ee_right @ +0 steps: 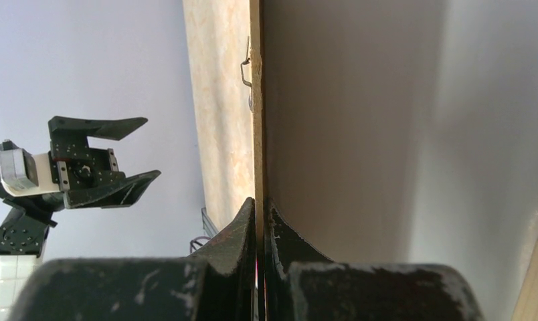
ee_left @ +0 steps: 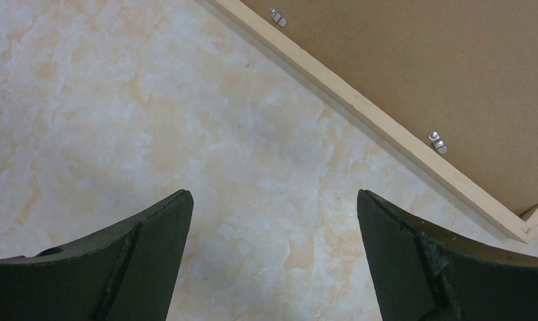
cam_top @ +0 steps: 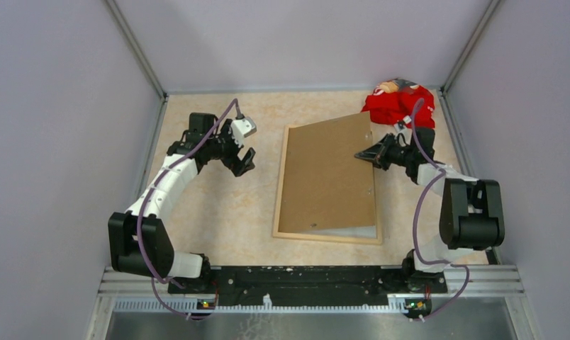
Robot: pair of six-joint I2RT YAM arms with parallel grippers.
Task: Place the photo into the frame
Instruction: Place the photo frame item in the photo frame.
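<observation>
Strip of white, perhaps the back of the paper photo (cam_top: 349, 230), shows at the near edge of the thin light-wood rectangular frame (ee_left: 387, 120), which lies in the middle of the marbled beige table (cam_top: 225, 212). Right gripper (ee_right: 261, 204) is clenched on the right edge of the tilted plain brown backing board (cam_top: 325, 177); hinge it slowly and squarely. Left gripper (ee_left: 273, 194) hovers spread and empty.

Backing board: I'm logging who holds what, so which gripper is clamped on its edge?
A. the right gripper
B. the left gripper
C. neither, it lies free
A: the right gripper is shut on the thin edge of the board, while the left gripper hangs open beside the frame.
</observation>
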